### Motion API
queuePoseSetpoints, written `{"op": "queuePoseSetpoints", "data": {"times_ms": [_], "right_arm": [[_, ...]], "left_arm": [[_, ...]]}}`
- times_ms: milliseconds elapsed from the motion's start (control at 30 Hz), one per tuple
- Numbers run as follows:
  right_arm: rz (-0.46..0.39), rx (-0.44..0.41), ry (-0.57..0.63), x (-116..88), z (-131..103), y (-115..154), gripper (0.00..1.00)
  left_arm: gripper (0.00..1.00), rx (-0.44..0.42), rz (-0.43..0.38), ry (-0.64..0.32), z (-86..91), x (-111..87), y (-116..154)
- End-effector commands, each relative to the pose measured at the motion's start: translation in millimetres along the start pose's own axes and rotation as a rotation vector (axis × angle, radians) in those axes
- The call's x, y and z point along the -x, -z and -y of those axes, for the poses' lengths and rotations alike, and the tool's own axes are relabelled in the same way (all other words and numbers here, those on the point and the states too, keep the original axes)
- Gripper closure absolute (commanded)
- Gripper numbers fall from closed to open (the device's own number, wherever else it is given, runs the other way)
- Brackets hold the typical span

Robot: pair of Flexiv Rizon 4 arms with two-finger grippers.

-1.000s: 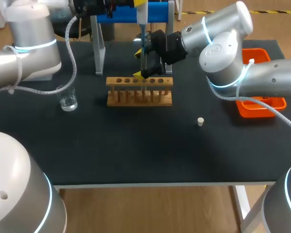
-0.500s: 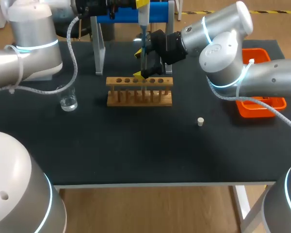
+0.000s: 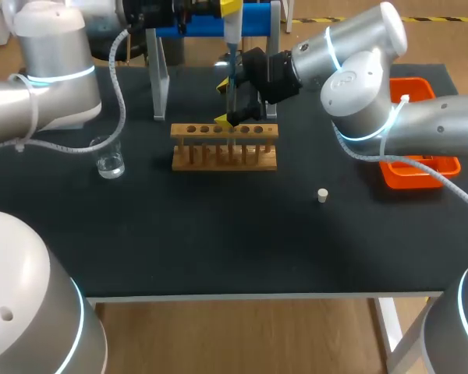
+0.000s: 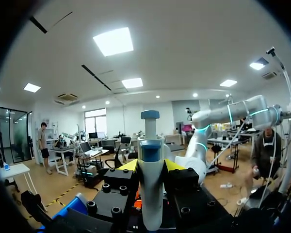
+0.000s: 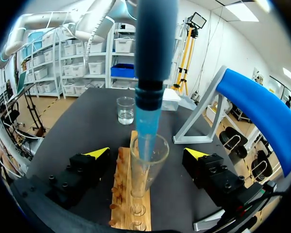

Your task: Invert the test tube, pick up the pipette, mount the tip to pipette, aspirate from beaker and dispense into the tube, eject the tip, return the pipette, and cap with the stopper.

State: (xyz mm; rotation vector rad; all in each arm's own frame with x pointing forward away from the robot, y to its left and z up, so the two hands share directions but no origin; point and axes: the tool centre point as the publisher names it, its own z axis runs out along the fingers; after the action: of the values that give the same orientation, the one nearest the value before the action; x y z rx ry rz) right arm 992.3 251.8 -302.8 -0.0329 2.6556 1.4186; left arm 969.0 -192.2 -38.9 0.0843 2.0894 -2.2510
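Between the left fingers [image 4: 128, 166] the pipette [image 4: 150, 194] is clamped upright, plunger end up, a hold that I judge keeps its blue tip [image 5: 146, 128] plumb over the work. That tip seems to reach just inside the mouth of the test tube [image 5: 153, 167], which stands mouth-up in the wooden rack [image 5: 122, 194], so the step in hand looks like dispensing. The right fingers [image 5: 99, 152] are spread wide, one on each side of the tube with clear gaps, gripping nothing; probably they flank it against tipping. Farther out on the dark surface [image 3: 218, 234], the beaker [image 3: 109, 160] sits well apart on the left arm's side, and the stopper [image 3: 322, 195] lies alone near the rack, ready for capping.
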Motion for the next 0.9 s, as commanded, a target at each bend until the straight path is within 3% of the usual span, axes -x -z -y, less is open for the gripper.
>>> {"op": "queuePoseSetpoints", "data": {"times_ms": [33,900], "right_arm": [[-0.001,0.003,0.0,-1.3,0.7,2.5,0.0],[-0.001,0.02,0.014,-5.0,2.0,7.8,0.0]], "left_arm": [[1.0,0.002,-0.001,-0.001,0.2,-1.5,-0.3],[1.0,-0.004,0.001,0.013,-7.6,-6.1,-2.2]]}}
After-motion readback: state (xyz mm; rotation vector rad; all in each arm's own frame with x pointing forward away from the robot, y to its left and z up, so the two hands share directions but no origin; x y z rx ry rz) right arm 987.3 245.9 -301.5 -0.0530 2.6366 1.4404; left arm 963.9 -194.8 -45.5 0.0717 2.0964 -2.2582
